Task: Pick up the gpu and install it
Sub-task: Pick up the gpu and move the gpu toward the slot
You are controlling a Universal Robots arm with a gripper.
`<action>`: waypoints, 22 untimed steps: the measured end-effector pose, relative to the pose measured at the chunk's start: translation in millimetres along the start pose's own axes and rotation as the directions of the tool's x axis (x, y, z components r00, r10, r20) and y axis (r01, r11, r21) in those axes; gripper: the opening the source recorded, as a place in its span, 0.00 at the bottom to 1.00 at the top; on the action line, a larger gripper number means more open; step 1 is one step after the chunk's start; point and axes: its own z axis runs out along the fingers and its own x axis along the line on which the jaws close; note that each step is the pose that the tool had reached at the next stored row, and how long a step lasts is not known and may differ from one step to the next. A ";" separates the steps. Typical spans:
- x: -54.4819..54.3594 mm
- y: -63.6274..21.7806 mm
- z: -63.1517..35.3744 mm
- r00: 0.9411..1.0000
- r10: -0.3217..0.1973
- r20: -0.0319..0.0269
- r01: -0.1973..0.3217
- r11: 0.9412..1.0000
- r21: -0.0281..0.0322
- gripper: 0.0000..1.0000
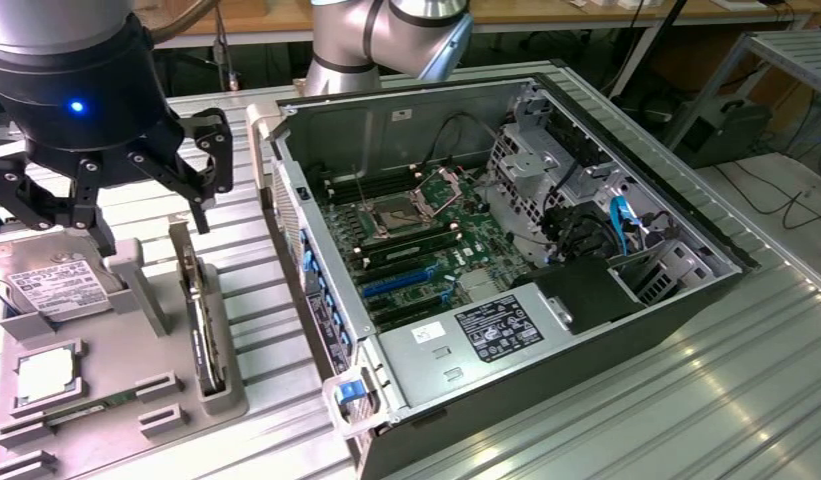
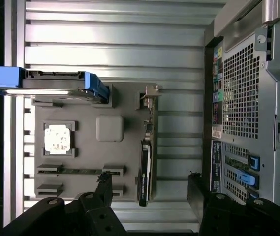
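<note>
The gpu stands on its long edge in a slot of the grey parts holder, a thin black card beside the open computer case. In the wrist view I look down on the gpu's top edge, with its silvery bracket at the far end. My gripper hangs open above the holder, a little above the card and clear of it. In the wrist view the gripper has one black fingertip on each side of the card's near end. Nothing is held.
A silver hard drive with a white label, a processor chip and a memory stick share the holder. The case lies open, showing the motherboard and its blue expansion slots. The case's rear panel stands close beside the holder.
</note>
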 end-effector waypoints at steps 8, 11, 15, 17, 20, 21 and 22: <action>0.3 -0.5 10.4 1.000 0.000 0.000 0.000 1.000 0.000 0.72; 0.3 -0.7 13.8 1.000 0.000 0.000 0.000 1.000 0.000 0.72; 0.4 -0.9 17.7 1.000 0.000 0.000 0.000 1.000 0.000 0.72; 0.5 -1.4 19.3 1.000 0.000 0.000 0.000 1.000 0.000 0.72; 0.6 -1.9 23.5 1.000 0.000 0.000 0.000 1.000 0.000 0.72; 0.6 -2.8 24.2 1.000 0.000 0.000 0.000 1.000 0.000 0.72; 0.7 -3.7 24.8 1.000 0.000 0.000 0.000 1.000 0.000 0.72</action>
